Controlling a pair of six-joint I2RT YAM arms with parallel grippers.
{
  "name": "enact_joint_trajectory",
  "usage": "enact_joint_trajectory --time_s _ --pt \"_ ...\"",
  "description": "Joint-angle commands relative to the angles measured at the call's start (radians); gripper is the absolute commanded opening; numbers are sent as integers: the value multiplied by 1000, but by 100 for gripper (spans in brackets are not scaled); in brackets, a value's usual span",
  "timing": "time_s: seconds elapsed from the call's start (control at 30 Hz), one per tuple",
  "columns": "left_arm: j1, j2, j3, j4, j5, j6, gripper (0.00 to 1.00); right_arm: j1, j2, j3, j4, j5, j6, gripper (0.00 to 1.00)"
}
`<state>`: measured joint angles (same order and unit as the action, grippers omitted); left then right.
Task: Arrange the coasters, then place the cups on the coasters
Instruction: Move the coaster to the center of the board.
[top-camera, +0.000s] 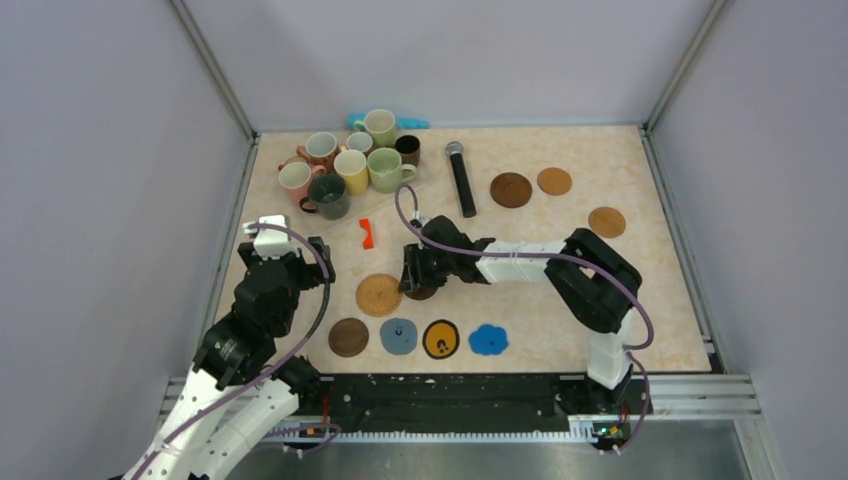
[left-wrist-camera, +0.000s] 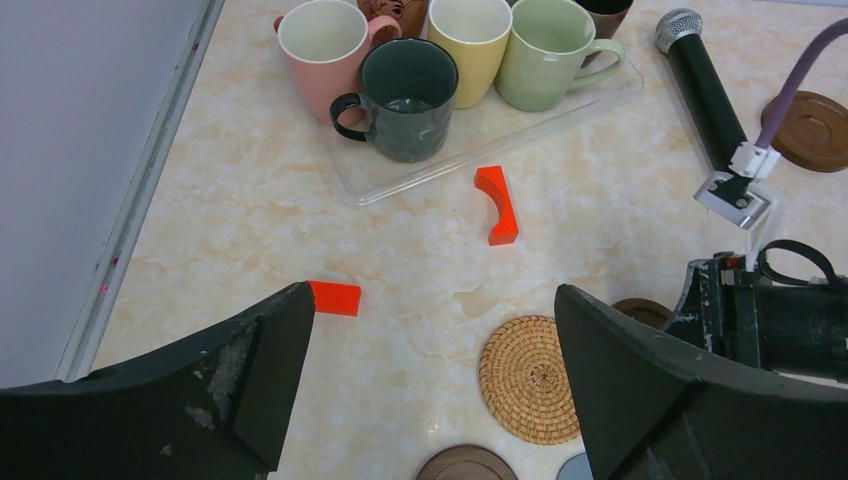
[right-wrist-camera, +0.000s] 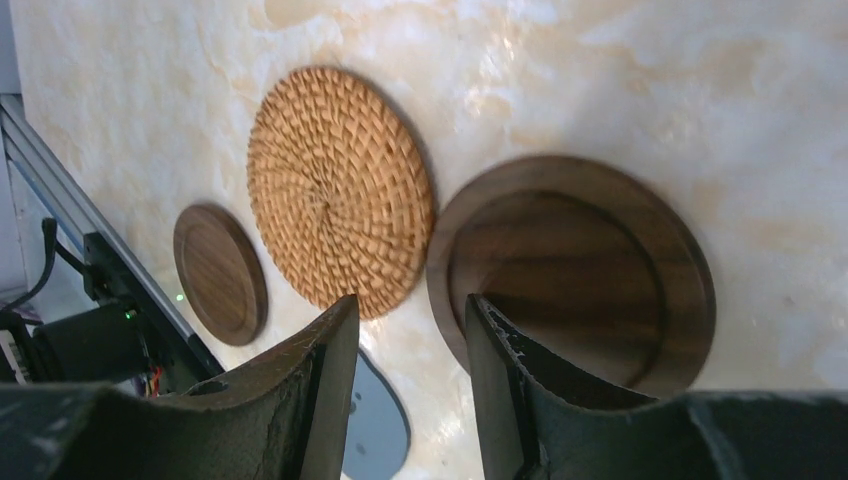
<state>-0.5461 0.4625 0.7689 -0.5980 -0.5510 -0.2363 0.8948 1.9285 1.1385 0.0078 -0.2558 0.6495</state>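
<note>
Coasters are only part arranged. The dark wooden coaster (right-wrist-camera: 580, 270) lies flat near the middle of the worktop (top-camera: 550, 335), at 3 o'clock of the woven coaster (right-wrist-camera: 340, 190), and their rims almost touch. The right end effector (right-wrist-camera: 408, 330) hangs over that seam, part released, with a narrow gap between its fingers and nothing visibly pinched. The left end effector (left-wrist-camera: 432, 300) is fully released and empty, at 9 o'clock.

The risk, as I judge it: a thin disc gives little to bite, so closing here could skid off the rim or shove the woven coaster. A drag toward 6 o'clock could upset the row of coasters (top-camera: 398, 335) there. The cups (top-camera: 345, 160) stand at 11 o'clock.
</note>
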Motion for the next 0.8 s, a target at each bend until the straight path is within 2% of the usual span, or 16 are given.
enact_joint_trajectory --time_s 0.0,0.2,0.77 --pt "-2 -3 -6 41 -5 7 95 18 -65 -83 -25 32 27 44" --pt "-3 -2 -6 40 -6 8 95 25 -95 -143 -17 30 50 44" --pt "-2 -1 -6 37 -7 6 95 63 -136 -183 -43 52 79 44"
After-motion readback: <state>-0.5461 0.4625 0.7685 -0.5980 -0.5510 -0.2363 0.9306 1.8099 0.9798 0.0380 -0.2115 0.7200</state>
